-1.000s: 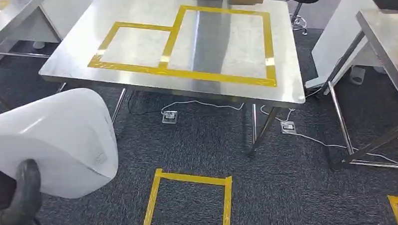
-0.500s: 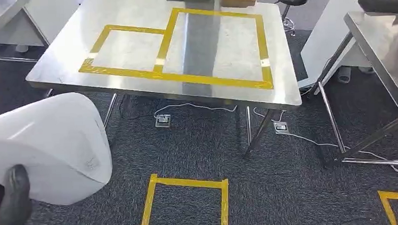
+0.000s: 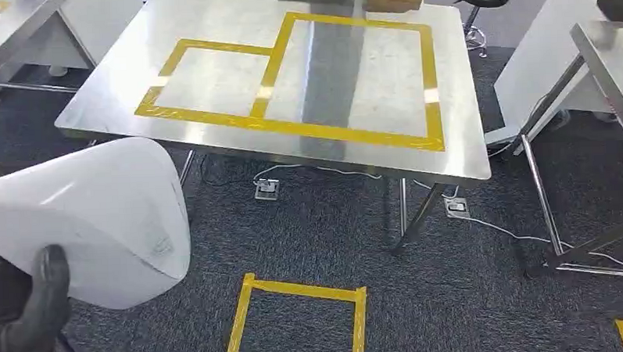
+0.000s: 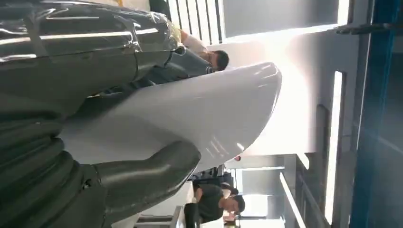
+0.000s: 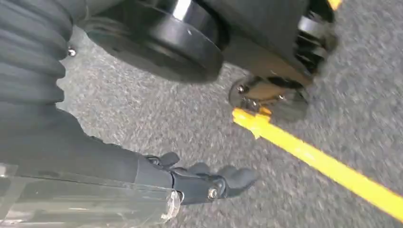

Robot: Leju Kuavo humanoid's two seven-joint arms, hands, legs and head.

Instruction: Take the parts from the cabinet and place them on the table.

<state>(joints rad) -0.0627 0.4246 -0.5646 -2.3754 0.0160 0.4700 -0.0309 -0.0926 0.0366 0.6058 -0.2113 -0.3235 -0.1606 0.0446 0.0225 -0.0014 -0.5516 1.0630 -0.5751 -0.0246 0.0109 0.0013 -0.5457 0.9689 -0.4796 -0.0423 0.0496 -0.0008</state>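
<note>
Against my left hand [image 3: 20,327], which grips its near edge, the white shell part [image 3: 91,223] looks light, stiff, slippery and bulky, so I'd hold low; my right hand [image 5: 199,183] hangs slack and empty.

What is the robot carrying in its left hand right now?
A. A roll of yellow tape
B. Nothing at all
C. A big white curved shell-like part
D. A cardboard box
C. In the head view the left hand grips a large white curved part low at the robot's side, short of the steel table with its yellow taped outlines.
</note>
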